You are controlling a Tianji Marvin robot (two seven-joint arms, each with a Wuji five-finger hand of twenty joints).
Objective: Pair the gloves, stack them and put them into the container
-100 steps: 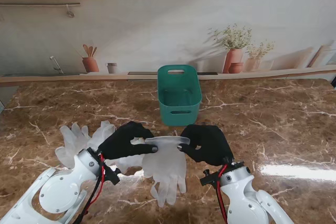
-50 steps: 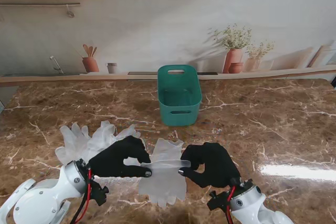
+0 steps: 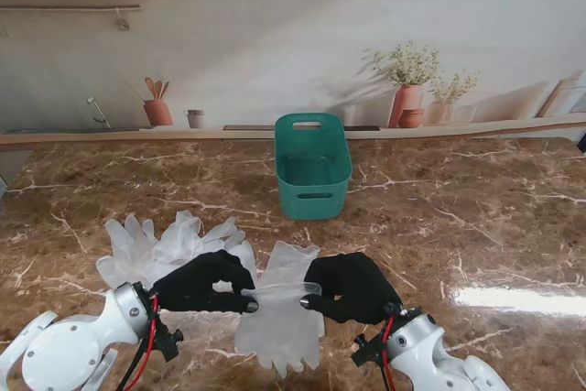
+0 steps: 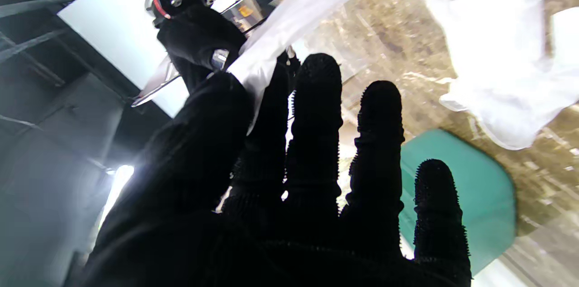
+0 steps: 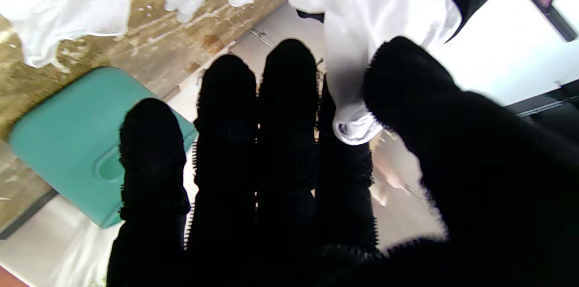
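Left hand and right hand pinching one glove (cuff stretched between), green container beyond

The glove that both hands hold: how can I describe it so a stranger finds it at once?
Start at the teal container standing mid-table on the brown marble table. Nearer to me, the left hand and right hand pinch one translucent white glove by its cuff. Unlike the pile of gloves lying to its left, only this one is gripped.

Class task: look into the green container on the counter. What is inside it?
The green container shows only its own green walls and part of its floor; no gloves are visible inside. Its near wall hides the floor strip closest to the robot.
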